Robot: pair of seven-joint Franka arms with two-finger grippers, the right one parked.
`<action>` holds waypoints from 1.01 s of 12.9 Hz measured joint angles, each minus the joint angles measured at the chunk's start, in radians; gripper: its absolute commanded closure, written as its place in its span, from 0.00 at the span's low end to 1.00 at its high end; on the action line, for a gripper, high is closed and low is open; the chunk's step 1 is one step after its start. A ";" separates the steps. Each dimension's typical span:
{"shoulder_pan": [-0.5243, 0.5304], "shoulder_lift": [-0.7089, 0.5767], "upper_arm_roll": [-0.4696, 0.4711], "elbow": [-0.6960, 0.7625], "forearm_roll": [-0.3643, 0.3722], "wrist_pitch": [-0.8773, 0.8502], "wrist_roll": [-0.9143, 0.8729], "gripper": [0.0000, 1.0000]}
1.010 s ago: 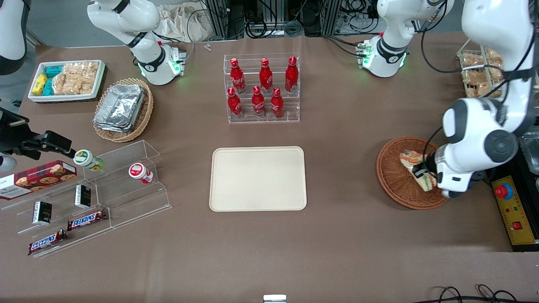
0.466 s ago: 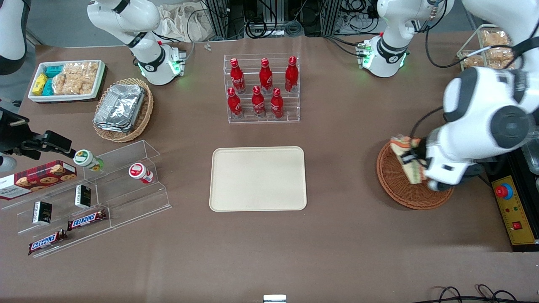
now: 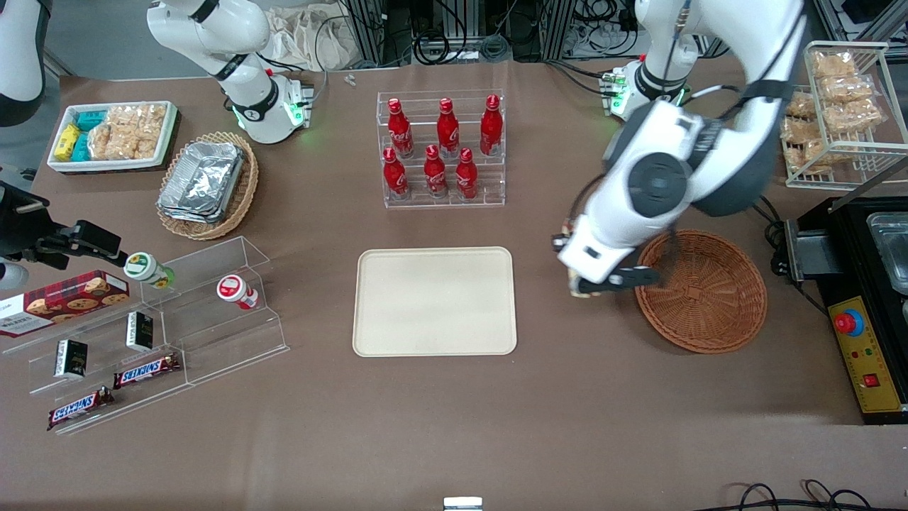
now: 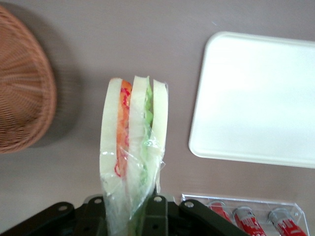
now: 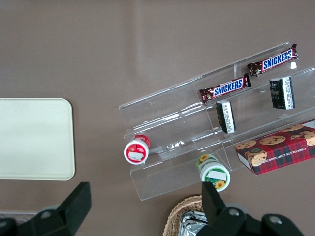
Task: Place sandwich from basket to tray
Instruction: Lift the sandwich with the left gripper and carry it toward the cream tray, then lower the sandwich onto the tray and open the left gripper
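Note:
My left gripper (image 3: 586, 289) hangs above the bare table between the reddish-brown wicker basket (image 3: 702, 291) and the cream tray (image 3: 435, 301). It is shut on the wrapped wedge sandwich (image 4: 133, 152), white bread with orange, red and green filling, which sticks out from between the fingers. In the front view the arm's wrist hides nearly all of the sandwich. The basket (image 4: 22, 83) holds nothing and the tray (image 4: 256, 96) is bare. The gripper (image 4: 133, 216) is clear of both.
A clear rack of red bottles (image 3: 441, 149) stands farther from the camera than the tray. A white wire rack of snacks (image 3: 837, 113) and a black box with a red button (image 3: 862, 348) lie at the working arm's end. A clear shelf of snacks (image 3: 149, 333) lies toward the parked arm's end.
The gripper has lifted the sandwich out of the basket and carried it sideways toward the tray. The basket now holds nothing.

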 measured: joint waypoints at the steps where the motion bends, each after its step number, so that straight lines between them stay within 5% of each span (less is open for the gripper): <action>1: -0.033 0.025 0.000 0.000 0.009 0.029 0.002 0.72; 9: -0.166 0.327 0.000 0.051 0.084 0.377 0.002 0.71; 13: -0.177 0.397 0.001 0.067 0.086 0.438 0.002 0.49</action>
